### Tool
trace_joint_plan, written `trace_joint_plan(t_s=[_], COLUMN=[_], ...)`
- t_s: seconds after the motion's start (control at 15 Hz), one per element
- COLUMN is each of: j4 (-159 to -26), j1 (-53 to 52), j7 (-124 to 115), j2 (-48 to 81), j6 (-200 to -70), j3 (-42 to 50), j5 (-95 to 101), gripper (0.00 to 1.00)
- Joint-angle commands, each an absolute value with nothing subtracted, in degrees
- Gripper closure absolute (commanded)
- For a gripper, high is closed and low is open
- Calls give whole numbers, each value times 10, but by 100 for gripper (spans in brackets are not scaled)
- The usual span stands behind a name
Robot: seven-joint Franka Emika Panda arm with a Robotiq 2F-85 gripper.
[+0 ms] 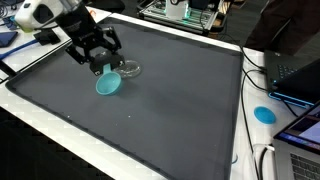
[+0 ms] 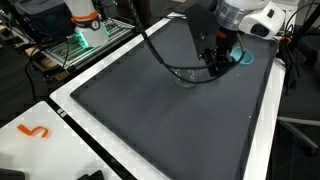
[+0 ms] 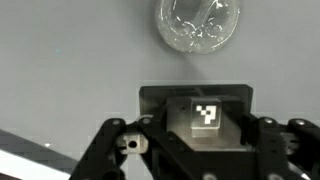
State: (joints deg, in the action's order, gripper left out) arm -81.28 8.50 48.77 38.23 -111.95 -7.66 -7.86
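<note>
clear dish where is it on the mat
In an exterior view the clear dish sits on the dark mat beside the teal scoop, close to the gripper; the wrist view shows it at top centre.

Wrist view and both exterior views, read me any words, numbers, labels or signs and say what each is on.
No words, brands or numbers read clearly.
Square black-and-white code marker on the black block, wrist view: pattern only.
Orange mark on the white table border, in an exterior view: "S" or "5", cannot tell.
</note>
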Motion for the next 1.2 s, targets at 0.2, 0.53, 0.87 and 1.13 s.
trace_joint_plan(t_s=[0.2, 0.53, 0.87, 1.13], j4=[-818, -852, -903, -942], j1=[163, 200, 225, 235], j7=[541, 586, 622, 660], j2=[398, 394, 376, 362], j6=[-1115, -1131, -1150, -1164], j3=[-85, -84, -81, -70], j5=[-201, -280, -357, -414], gripper=[69, 69, 69, 69])
